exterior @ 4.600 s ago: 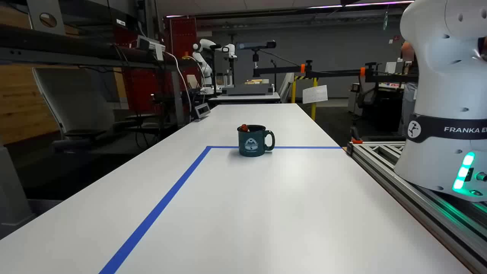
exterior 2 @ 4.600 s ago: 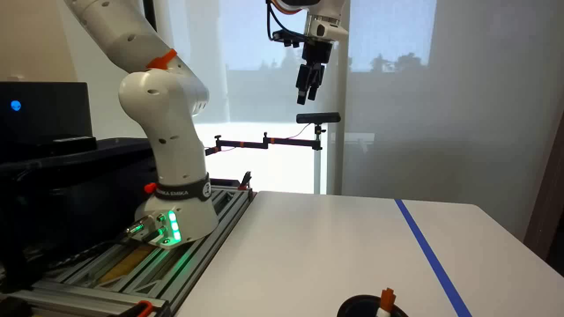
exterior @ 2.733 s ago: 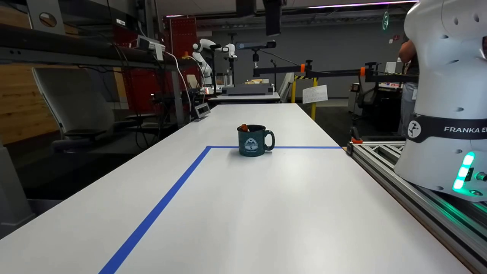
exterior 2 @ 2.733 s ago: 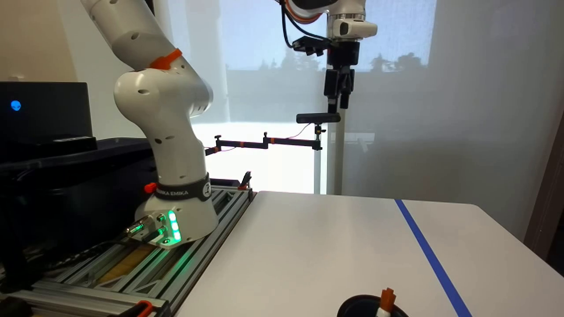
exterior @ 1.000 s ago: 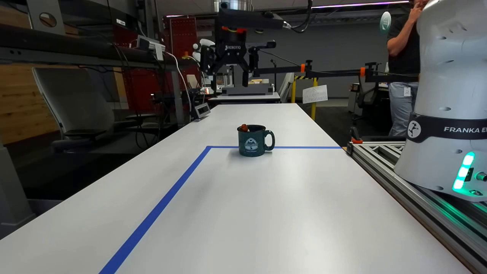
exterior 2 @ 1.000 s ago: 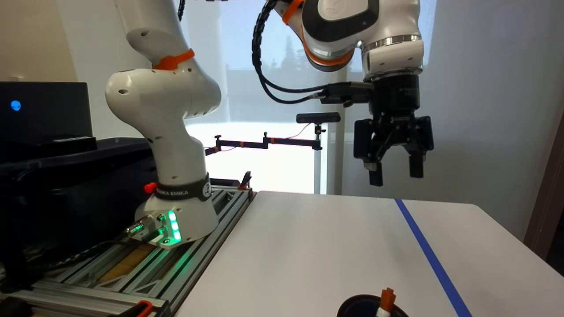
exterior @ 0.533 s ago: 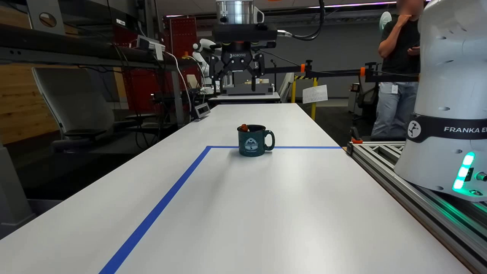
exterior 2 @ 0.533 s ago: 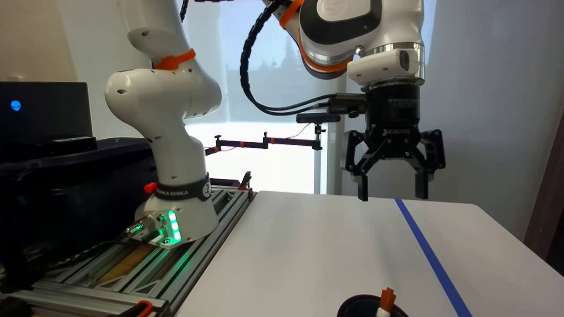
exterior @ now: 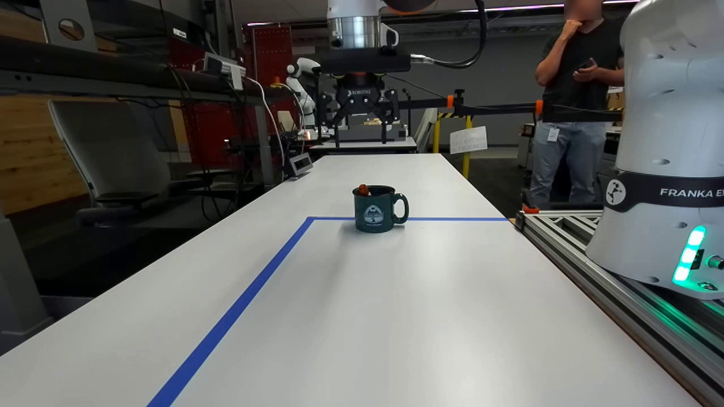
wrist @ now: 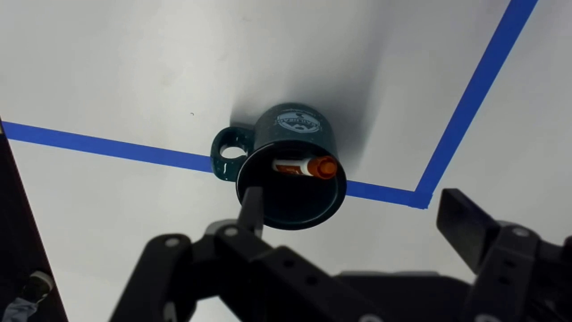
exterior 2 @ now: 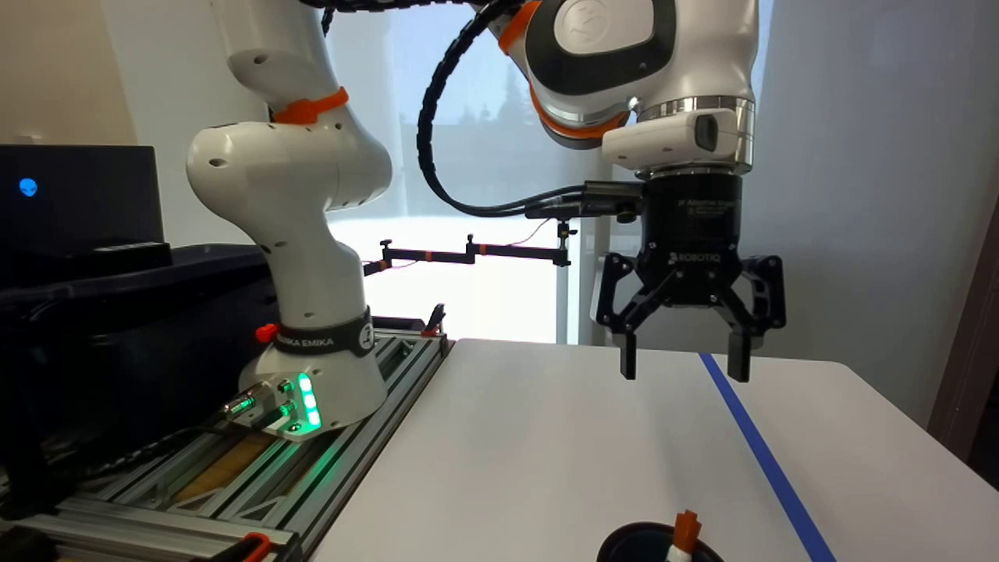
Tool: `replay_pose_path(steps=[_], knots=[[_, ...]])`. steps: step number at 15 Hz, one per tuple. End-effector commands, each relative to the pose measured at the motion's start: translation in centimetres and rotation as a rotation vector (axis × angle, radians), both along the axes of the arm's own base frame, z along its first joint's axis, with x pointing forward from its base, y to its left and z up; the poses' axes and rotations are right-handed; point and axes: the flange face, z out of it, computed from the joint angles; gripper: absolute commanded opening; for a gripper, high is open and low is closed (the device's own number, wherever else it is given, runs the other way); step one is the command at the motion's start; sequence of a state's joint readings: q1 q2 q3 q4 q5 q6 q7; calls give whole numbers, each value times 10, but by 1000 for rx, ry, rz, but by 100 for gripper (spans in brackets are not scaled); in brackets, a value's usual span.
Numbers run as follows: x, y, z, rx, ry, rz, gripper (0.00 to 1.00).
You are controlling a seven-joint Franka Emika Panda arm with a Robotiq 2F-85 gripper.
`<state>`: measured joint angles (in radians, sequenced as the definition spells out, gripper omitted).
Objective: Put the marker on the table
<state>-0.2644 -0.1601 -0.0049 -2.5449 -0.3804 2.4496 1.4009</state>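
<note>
The marker, white with an orange cap and label, leans inside the dark teal mug (exterior: 382, 217), cap end up at the rim. The marker shows in both exterior views (exterior: 363, 190) (exterior 2: 685, 533) and in the wrist view (wrist: 306, 167). The mug stands upright on the white table (exterior: 430, 316), on a blue tape line. My gripper (exterior 2: 684, 378) is open and empty, above the table and higher than the mug. In the wrist view the gripper (wrist: 351, 197) has its left finger overlapping the mug's opening and its right finger beyond the tape corner; from left to right, the marker lies between them.
Blue tape lines (wrist: 473, 100) form a corner near the mug. The mug's handle (wrist: 230, 154) points left in the wrist view. The metal-railed bench (exterior 2: 187, 507) with the robot base borders the table. A person (exterior: 577, 102) stands behind the arm. A small grey device (exterior: 301, 164) sits at the table edge.
The arm has swung in over the table toward the mug and come lower. The gripper has turned and its fingers show spread. The marker and mug have not moved. The person has moved left.
</note>
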Motion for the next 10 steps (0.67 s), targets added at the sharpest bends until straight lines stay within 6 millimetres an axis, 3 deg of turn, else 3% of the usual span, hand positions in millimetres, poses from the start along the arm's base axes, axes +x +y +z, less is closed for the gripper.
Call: replay_pose_path(steps=[1,6,10], knots=[[-5,13,5,-6,-5,67,100],[6,27,-8,-1,-11,105,100],[14,15,-16,12,-11,45,100]])
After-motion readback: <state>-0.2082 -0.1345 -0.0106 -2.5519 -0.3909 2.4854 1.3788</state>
